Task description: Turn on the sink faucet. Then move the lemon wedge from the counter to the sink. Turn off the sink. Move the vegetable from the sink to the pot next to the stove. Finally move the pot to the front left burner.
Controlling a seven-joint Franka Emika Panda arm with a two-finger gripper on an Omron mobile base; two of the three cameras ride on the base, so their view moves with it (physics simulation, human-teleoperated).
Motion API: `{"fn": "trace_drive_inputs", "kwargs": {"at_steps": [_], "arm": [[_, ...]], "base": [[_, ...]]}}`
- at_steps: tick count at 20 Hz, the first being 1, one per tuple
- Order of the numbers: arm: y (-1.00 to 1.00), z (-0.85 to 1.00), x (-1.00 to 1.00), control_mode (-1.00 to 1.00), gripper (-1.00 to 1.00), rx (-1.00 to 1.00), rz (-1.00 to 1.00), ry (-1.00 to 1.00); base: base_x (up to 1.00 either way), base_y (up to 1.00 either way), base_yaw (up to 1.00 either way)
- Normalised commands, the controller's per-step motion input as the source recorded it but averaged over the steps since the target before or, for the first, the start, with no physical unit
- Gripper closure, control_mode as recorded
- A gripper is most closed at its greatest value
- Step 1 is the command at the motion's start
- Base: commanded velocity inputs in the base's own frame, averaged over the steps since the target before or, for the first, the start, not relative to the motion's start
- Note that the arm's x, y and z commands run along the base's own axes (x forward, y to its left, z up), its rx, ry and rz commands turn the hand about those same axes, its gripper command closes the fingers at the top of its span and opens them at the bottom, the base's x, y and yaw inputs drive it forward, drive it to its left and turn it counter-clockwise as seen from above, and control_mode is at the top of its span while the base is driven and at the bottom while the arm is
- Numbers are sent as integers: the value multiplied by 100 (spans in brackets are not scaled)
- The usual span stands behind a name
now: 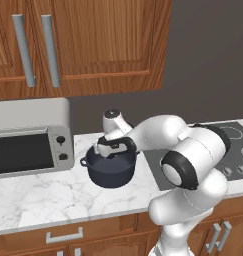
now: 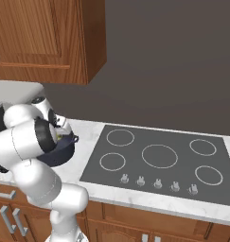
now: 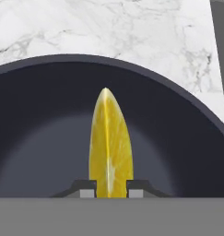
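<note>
The lemon wedge [image 3: 109, 145] is a slim, bright yellow sliver with a pale centre line, pointed at its far tip and seen edge-on from the hand view. It is pinched at its base between the two small dark fingertips [image 3: 88, 189], so the hand [image 3: 109, 190] is closed almost fully, gripping the wedge. The wedge hangs over the inside of the pot [image 1: 112, 169], a round, low, dark navy-grey vessel with a smooth matte wall, a thin rim and small side handles.

In the left base view the hand [image 1: 113, 150] sits just above the pot's mouth. The pot stands on the desk [image 1: 38, 195], a white marble slab with grey veins over brown wooden cabinets, between a silver toaster oven [image 1: 30, 142] and the stove [image 2: 159, 158]. The stove is a flat dark-grey glass cooktop marked with thin pale rings and a row of small knobs along its front edge.
</note>
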Motion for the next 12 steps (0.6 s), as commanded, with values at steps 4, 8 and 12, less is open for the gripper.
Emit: {"fn": "trace_drive_inputs", "kwargs": {"at_steps": [4,8,12], "arm": [[2,-30,0,-100,100,0,0,0],[9,-23,2,-100,100,0,0,0],[19,-20,4,-100,100,0,0,0]], "base": [[0,0,0],[0,0,0],[0,0,0]]}}
